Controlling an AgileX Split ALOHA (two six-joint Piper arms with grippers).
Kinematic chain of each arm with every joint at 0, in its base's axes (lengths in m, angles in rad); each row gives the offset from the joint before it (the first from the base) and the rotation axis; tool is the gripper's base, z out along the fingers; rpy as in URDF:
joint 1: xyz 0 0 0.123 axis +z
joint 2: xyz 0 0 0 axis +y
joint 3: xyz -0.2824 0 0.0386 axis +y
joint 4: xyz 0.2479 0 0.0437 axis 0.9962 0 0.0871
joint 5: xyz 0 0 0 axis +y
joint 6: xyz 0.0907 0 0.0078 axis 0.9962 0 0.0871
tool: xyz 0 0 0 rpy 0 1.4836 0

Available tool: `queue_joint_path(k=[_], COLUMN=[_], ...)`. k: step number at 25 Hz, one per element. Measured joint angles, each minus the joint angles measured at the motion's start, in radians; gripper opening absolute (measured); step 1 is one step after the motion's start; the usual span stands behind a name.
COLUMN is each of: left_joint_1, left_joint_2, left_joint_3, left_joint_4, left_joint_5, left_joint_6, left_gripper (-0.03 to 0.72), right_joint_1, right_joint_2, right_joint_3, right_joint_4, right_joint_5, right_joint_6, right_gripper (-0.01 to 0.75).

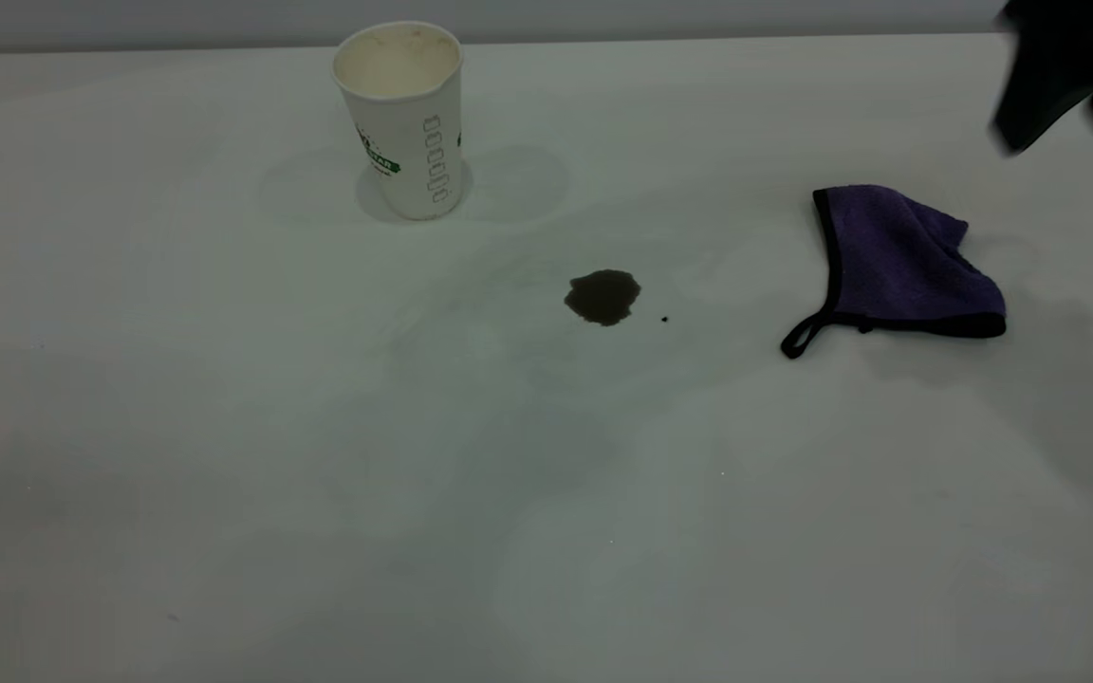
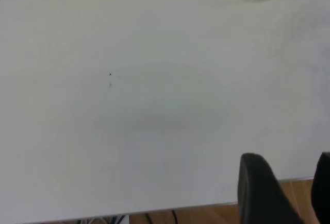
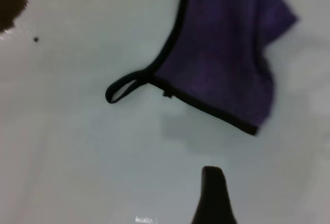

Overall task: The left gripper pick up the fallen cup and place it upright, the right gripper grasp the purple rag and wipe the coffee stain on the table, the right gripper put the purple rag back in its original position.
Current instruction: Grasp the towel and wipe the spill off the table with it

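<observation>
With the cup [image 1: 401,119] upright, the right gripper [image 1: 1068,81] hovered above the purple rag [image 1: 898,261] — fingers spread wide. It should pinch the bunched middle — not the loop.

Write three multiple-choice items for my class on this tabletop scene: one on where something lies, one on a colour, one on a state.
1. Where is the coffee stain?
A. Between the cup and the purple rag, nearer the camera than the cup
B. Under the rag
C. Inside the cup

2. What colour is the edging of the purple rag?
A. White
B. Black
C. Green

3. How does the cup stand?
A. On its side
C. Upside down
B. Upright, mouth up

Answers:
1 A: the blotch lies on the bare table, apart from both.
2 B: a black border and loop run along its edge.
3 B: its cream inside shows from above.

The right gripper hangs beyond the rag, touching nothing.
</observation>
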Motion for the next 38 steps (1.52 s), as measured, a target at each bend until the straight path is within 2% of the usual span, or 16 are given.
queue_joint_path(k=[13,23,26,27,32,34,38], left_joint_1=[0.0,0.0,0.0,0.0,0.0,0.0,0.0], left_joint_2=[0.0,0.0,0.0,0.0,0.0,0.0,0.0], left_joint_3=[0.0,0.0,0.0,0.0,0.0,0.0,0.0], left_joint_4=[0.0,0.0,0.0,0.0,0.0,0.0,0.0], left_joint_5=[0.0,0.0,0.0,0.0,0.0,0.0,0.0], left_joint_6=[-0.001,-0.001,-0.001,-0.001,-0.001,-0.001,-0.001], left_gripper=[0.317,0.317,0.317,0.317,0.317,0.317,0.317], right_joint_1=[0.005,0.005,0.005,0.005,0.022,0.045,0.119], right_joint_2=[0.42,0.564,0.575,0.577,0.586,0.586,0.592], right_joint_3=[-0.318,-0.429,-0.435,-0.435,-0.445,-0.448,-0.489], right_joint_4=[0.007,0.003,-0.003,-0.006,-0.026,-0.027,-0.01], right_joint_5=[0.018,0.019,0.015,0.013,0.0,-0.006,0.01], right_joint_6=[-0.039,-0.089,-0.089,-0.089,-0.101,-0.109,-0.112], right_gripper=[0.613,0.566,0.506,0.464,0.121,0.088,0.088])
